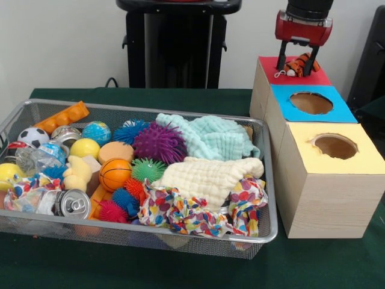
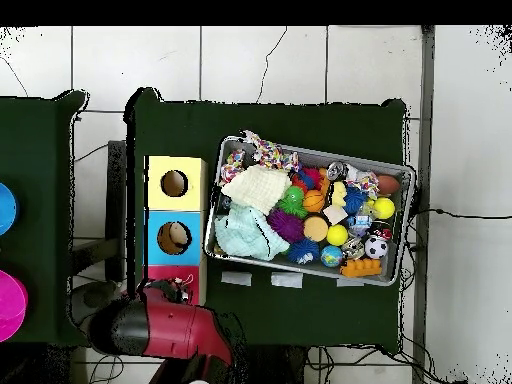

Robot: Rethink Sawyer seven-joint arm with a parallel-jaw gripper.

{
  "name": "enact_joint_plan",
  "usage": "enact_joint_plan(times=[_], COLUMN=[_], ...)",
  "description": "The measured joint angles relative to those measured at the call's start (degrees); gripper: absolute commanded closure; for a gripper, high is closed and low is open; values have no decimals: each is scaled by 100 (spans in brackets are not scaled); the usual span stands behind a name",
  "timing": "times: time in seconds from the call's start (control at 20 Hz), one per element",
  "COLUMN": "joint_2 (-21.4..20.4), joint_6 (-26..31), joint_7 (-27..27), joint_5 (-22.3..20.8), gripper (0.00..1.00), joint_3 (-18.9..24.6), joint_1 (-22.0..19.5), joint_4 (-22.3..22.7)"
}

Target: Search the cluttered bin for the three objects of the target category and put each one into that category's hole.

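I am seeing the gripper hanging over the red-topped box, its two dark fingers closing on the orange black-striped tiger, which is sitting just above the red surface. The wire-mesh bin is lying beside the boxes, still crowded with toys.

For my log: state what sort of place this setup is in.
Probably a robotics lab: a green-clothed table on a tiled floor, with a wire-mesh bin of toys, colour-topped plywood sorting boxes, and cables trailing below.
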Motion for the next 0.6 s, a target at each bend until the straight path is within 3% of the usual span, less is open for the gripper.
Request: enact_joint_plan(times=[0.6], joint_2=[-138], joint_6=[1], joint_7=[0], joint_5=[-1], gripper=[0], joint_3=[-15], joint_1=[0], joint_4=[-23])
